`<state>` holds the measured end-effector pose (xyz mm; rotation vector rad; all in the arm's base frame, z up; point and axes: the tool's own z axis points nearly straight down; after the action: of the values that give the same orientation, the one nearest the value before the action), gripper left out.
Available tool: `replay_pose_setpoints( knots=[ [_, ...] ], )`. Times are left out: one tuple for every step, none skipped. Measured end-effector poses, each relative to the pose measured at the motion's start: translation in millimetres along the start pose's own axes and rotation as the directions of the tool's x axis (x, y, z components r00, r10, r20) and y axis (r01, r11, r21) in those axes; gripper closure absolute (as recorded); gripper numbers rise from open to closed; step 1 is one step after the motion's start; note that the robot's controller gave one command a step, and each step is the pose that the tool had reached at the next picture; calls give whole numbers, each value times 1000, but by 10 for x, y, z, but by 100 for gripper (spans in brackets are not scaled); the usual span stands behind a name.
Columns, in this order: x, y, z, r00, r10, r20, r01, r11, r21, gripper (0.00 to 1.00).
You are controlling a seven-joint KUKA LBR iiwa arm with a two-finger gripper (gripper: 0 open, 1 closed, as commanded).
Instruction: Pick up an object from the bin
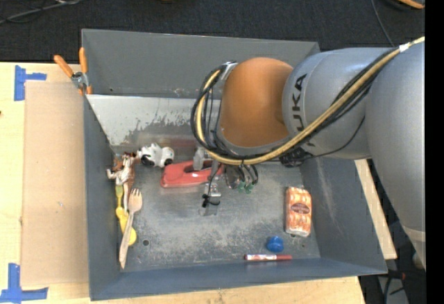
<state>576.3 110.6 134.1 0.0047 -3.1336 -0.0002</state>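
Camera view puts your gripper (208, 204) low over the middle of the grey bin (173, 63), under the orange wrist cover (253, 105) of the arm (361, 101) that comes in from the right. Black and yellow cables (203, 115) loop round the left side of that cover.

You cannot tell from here whether the gripper stands wide or narrow; its tip is a small grey shape close to the floor, and nothing can be seen held in it.

The thing nearest to it is a red piece (179, 175), long and flat, lying roughly left to right on the bin floor, just left of the gripper and a little further back. Its right end runs in under the wrist, so you cannot tell whether the gripper touches it.

Behind the red piece, near the foot of the back wall, lies a small white and black toy animal (156, 154). To the left of that, in the corner by the left wall, is a small brown and white figure (123, 169).

Along the left wall you have a wooden fork (130, 223), prongs pointing toward the back, lying against a yellow thing (125, 215).

On the right side of the floor, well apart from the gripper, lies an orange snack packet (299, 210). Nearer the front wall sits a small blue cap (275, 243), and just in front of it lies a red and white pen (268, 257).
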Motion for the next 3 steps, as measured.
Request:
replay_pose_setpoints(
  knots=[
    [-21,-9,-39,1000,5,7,-5,1000,-1,0],
    [-175,-25,63,996,-90,9,90,996,0,0],
    [-303,25,198,1000,17,8,-17,1000,-1,0]
  ],
)
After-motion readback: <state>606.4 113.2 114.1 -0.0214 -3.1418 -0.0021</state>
